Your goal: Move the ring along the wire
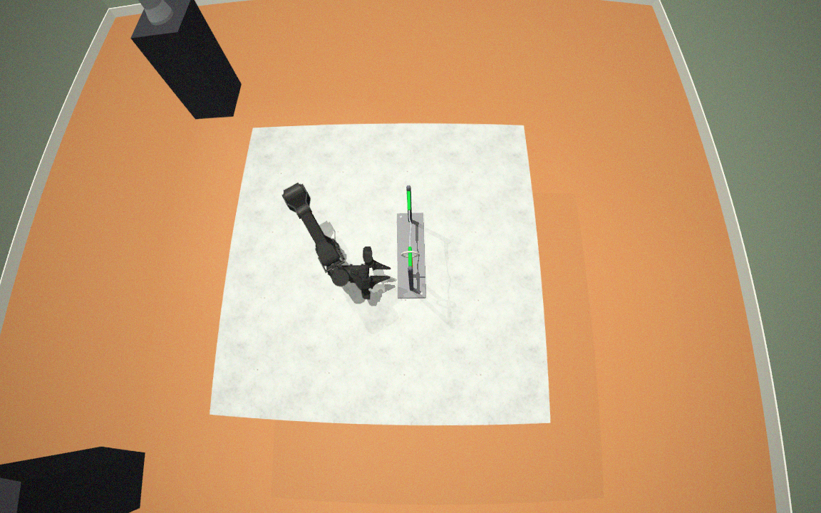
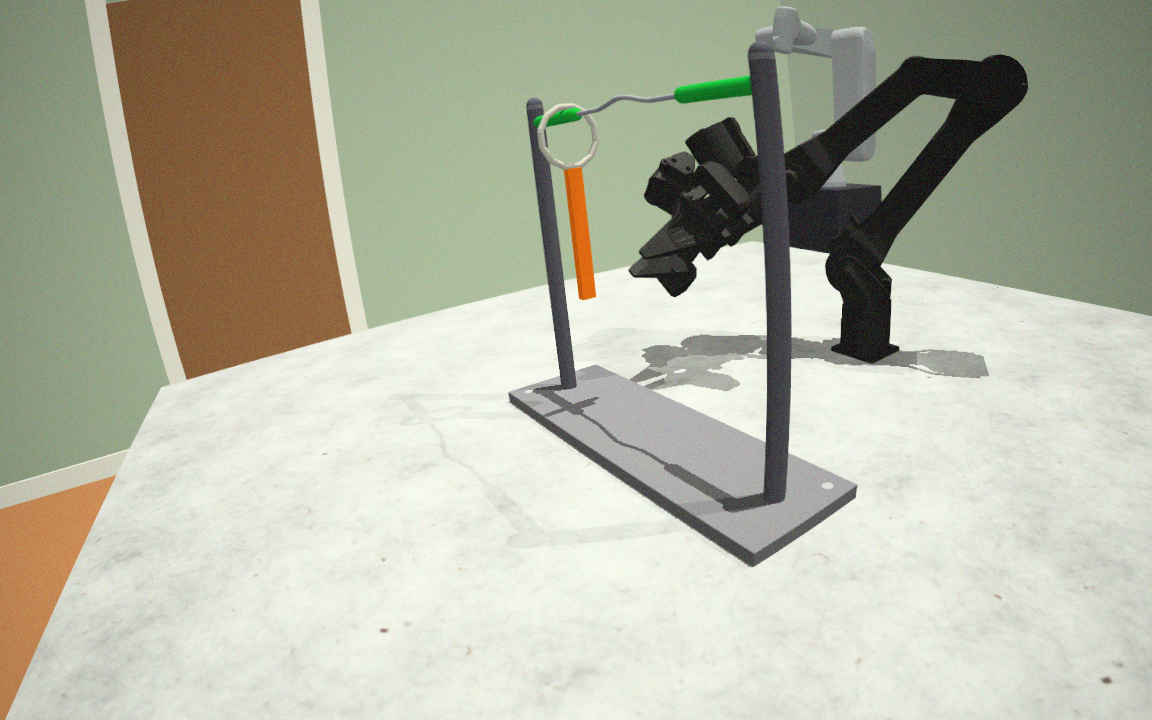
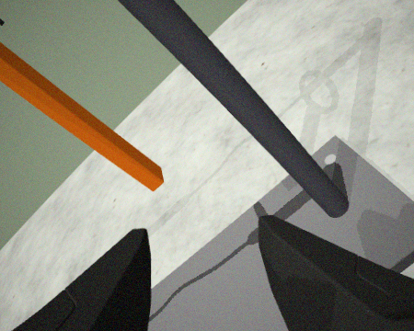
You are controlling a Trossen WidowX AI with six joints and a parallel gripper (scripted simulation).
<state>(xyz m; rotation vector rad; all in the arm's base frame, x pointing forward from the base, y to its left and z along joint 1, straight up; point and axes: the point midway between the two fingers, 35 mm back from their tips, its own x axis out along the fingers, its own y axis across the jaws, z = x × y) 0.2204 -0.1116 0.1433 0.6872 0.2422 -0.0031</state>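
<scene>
The pale ring (image 1: 403,255) (image 2: 596,138) hangs around the green part (image 1: 410,261) (image 2: 559,117) beside one post (image 2: 554,268) (image 3: 235,101). Its orange handle (image 2: 580,232) (image 3: 74,108) hangs straight down, beside the post and clear of the base. The thin grey wire (image 2: 643,98) leads to the other green part (image 1: 408,200) (image 2: 712,89) at the other post (image 2: 774,268). My gripper (image 1: 392,273) (image 2: 637,263) (image 3: 203,235) is partly open and empty, on the arm's side of the frame, about level with the handle's lower part. In the wrist view the handle's lower end is beyond the fingertips, up and left.
The grey base plate (image 1: 404,283) (image 2: 652,420) (image 3: 193,299) carries both posts on the white table (image 2: 294,537). The wire passes above and to one side of my gripper. A white arm (image 2: 853,107) stands on a dark block in the background.
</scene>
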